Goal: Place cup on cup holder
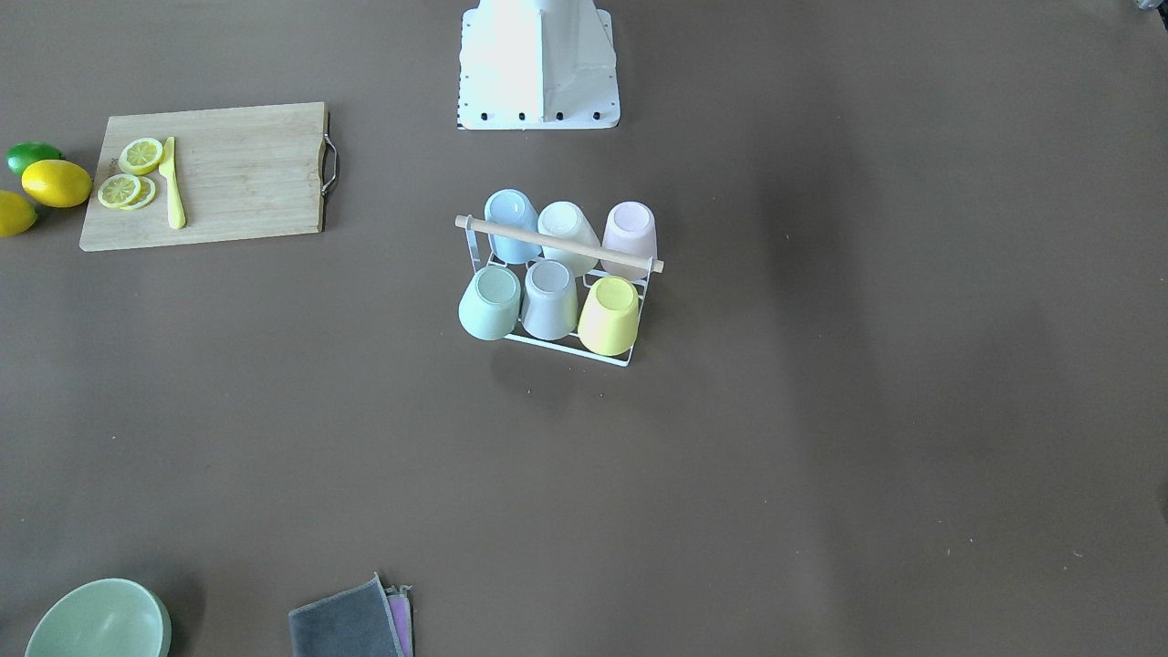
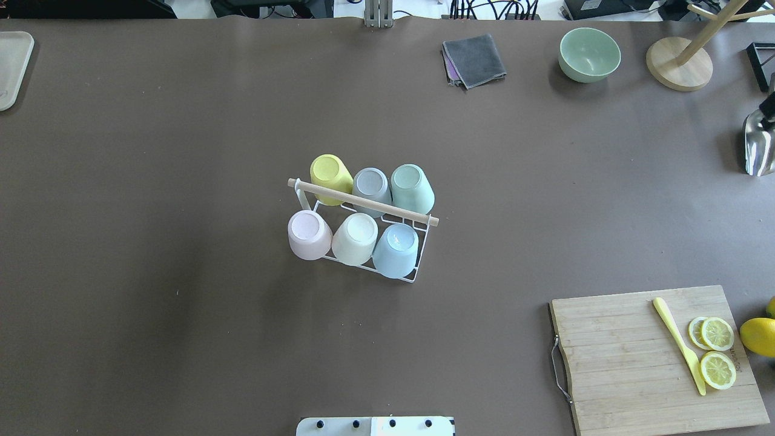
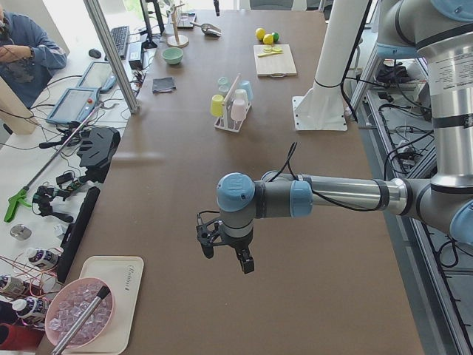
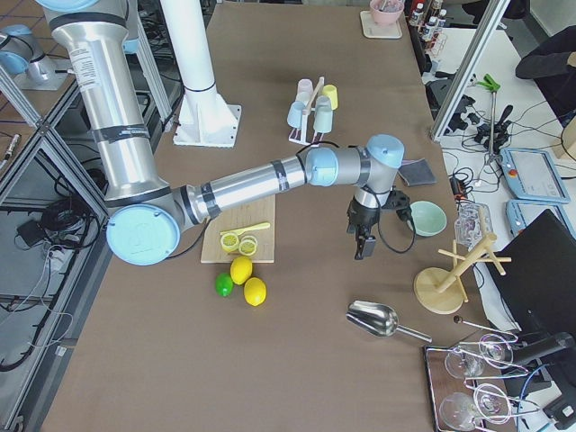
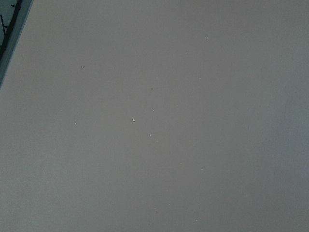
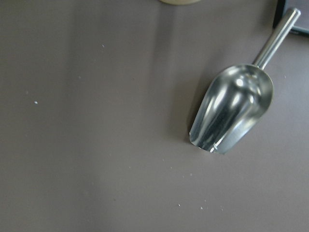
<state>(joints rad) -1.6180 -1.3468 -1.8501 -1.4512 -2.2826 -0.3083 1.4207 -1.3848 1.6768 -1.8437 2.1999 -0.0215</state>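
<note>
The cup holder (image 2: 418,274), a white wire rack with a wooden rod handle (image 1: 558,245), stands mid-table. Several pastel cups sit upside down on its prongs, among them a yellow cup (image 2: 330,175), a blue cup (image 2: 396,249) and a pink cup (image 2: 308,235). The rack also shows in the left side view (image 3: 233,103) and the right side view (image 4: 310,108). My left gripper (image 3: 225,255) hangs over bare table far from the rack; it is open. My right gripper (image 4: 363,241) hangs above the table near the bowl; I cannot tell whether it is open or shut.
A cutting board (image 2: 654,357) holds lemon slices and a yellow knife (image 2: 679,345). Lemons (image 1: 57,182) and a lime lie beside it. A green bowl (image 2: 589,54), a folded grey cloth (image 2: 475,59), a metal scoop (image 6: 234,106) and a wooden stand (image 2: 678,63) are at the far right.
</note>
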